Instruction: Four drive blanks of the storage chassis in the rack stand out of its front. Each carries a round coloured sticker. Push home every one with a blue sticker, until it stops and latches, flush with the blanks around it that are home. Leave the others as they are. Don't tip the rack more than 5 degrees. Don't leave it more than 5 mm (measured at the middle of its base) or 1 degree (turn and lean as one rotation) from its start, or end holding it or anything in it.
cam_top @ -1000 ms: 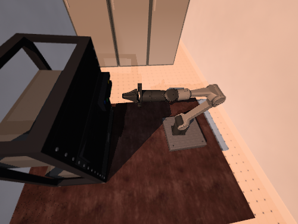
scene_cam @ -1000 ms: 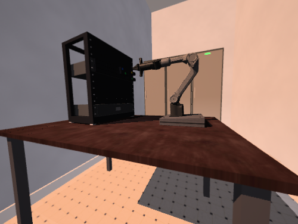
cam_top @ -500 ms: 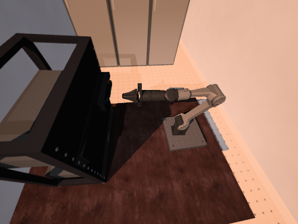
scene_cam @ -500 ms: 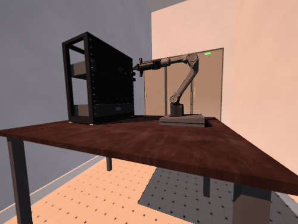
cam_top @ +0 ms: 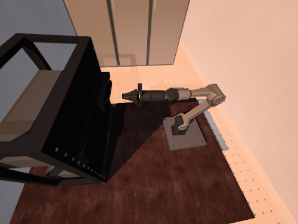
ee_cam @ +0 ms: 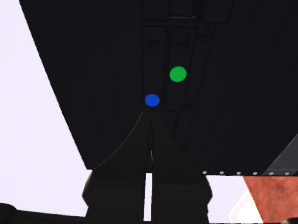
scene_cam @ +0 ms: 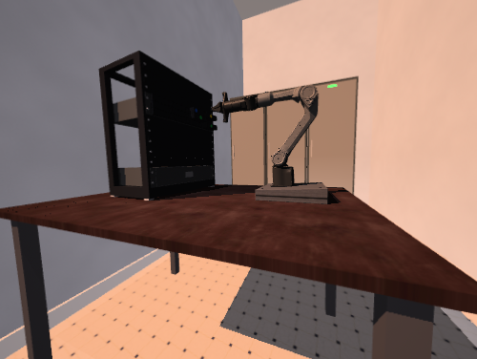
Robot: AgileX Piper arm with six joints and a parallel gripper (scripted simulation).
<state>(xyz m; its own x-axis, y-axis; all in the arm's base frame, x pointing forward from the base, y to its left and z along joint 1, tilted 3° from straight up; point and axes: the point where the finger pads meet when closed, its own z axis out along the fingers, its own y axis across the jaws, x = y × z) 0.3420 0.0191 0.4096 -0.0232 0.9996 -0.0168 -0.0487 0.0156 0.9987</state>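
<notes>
The black rack (cam_top: 59, 113) stands on the table with its front toward the arm; it also shows in the exterior view (scene_cam: 157, 129). In the wrist view a drive blank with a blue sticker (ee_cam: 152, 100) sits just beyond my fingertips, and a blank with a green sticker (ee_cam: 178, 74) lies up and to its right. In the exterior view I see the blue sticker (scene_cam: 193, 111) and the green one (scene_cam: 200, 116) on the chassis front. My gripper (ee_cam: 151, 118) (cam_top: 125, 96) (scene_cam: 216, 107) is shut and empty, level and pointing at the rack front, a short gap away.
The arm's base plate (cam_top: 184, 134) sits on the brown table to the right of the rack. Tan cabinet doors (cam_top: 131, 30) stand behind. The table's edge runs close behind the base.
</notes>
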